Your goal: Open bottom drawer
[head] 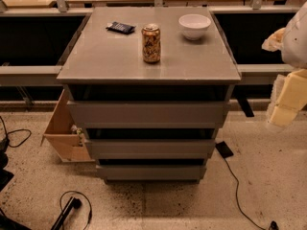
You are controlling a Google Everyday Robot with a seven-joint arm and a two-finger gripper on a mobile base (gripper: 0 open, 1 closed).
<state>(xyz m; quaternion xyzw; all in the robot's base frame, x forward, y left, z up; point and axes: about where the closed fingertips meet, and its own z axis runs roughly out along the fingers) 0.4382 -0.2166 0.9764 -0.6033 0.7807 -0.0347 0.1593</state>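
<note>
The grey cabinet [148, 63] stands in the middle of the camera view with three handle-less drawer fronts. The bottom drawer [151, 172] is the lowest and narrowest front, just above the floor, and it looks shut. Two taller fronts sit above it [147, 114] [149, 148]. My gripper [288, 99] is at the right edge of the view, pale yellow, held well to the right of the cabinet higher than the cabinet top, away from every drawer.
On the cabinet top stand a can [151, 43], a white bowl [194, 26] and a dark flat packet [120, 27]. A light wooden box [64, 133] leans at the cabinet's left. Cables lie on the speckled floor at left [72, 207] and right [235, 181].
</note>
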